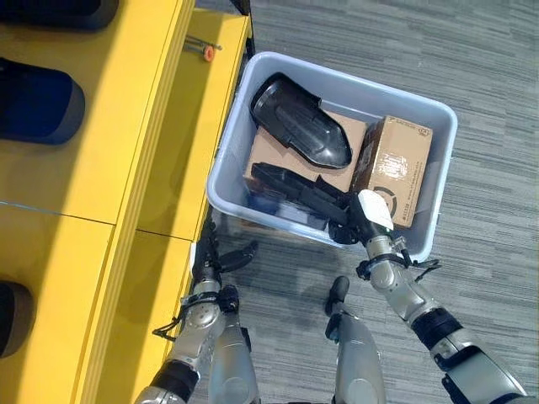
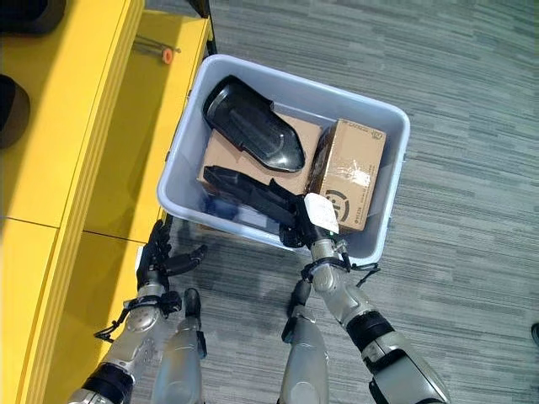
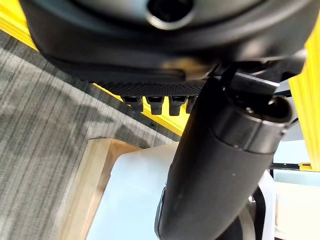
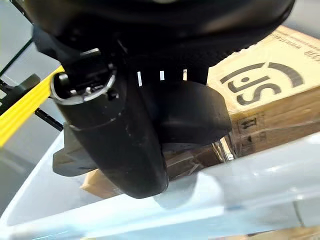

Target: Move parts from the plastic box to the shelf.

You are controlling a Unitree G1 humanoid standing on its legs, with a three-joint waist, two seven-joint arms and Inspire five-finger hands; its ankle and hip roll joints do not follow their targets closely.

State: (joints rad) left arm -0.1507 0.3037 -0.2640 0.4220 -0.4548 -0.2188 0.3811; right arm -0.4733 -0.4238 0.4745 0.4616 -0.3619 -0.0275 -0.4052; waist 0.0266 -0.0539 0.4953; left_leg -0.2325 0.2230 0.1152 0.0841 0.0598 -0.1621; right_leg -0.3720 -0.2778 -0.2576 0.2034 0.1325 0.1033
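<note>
pale blue-grey plastic box [image 1: 438, 114] sits on a brown support just beside the yellow shelf [image 1: 126, 168], open at the top. inside: a broad glossy black part [image 1: 299, 122], rounded at one end, lies tilted across a cardboard carton [image 1: 274, 156] toward the shelf-side far corner. a second, long narrow black part [image 1: 290, 187] lies near the box's near wall, one end at the right hand [image 1: 370, 215], whose fingers curl around it. another cardboard carton [image 1: 396, 164] stands against the wall away from the shelf.

L hand [image 2: 160, 257] open; R hand [image 1: 358, 220] curled
</note>
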